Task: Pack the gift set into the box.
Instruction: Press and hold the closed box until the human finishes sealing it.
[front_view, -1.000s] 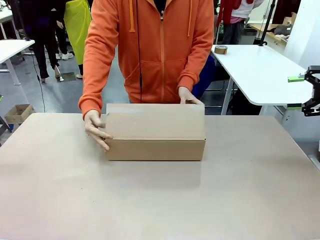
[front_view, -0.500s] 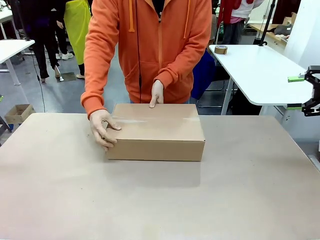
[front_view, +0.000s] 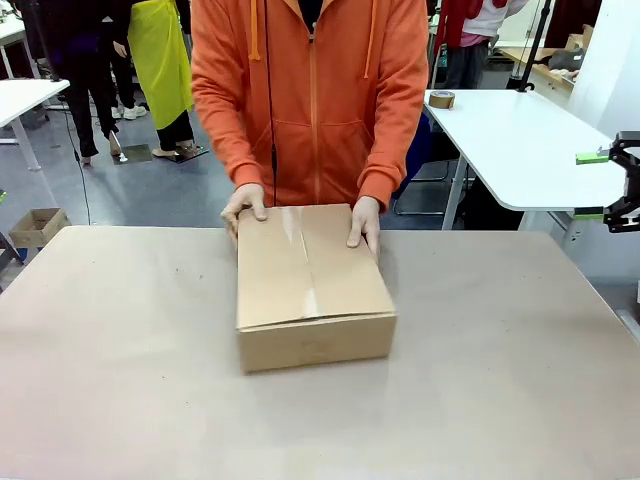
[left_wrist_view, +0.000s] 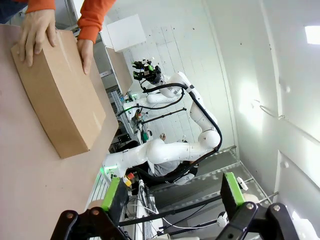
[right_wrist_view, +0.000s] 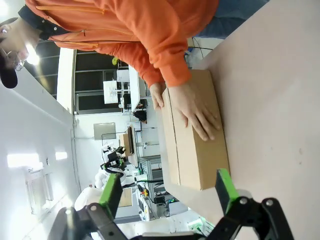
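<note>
The closed box (front_view: 310, 285) sits mid-table with the person's hands (front_view: 244, 203) on its far end. Left gripper (left_wrist_view: 174, 197) and right gripper (front_view: 592, 185): fingers apart, empty. Tape roll (front_view: 441, 99) lies far right.

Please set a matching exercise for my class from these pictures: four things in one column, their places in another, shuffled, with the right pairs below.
Things
1. box
2. person's hands
3. tape roll
4. small carton

Places
a. on the white table, back right
b. on the floor, far left
c. on the brown table, flaps shut
d. resting on the box's far end

Pairs: 1-c, 2-d, 3-a, 4-b
</note>
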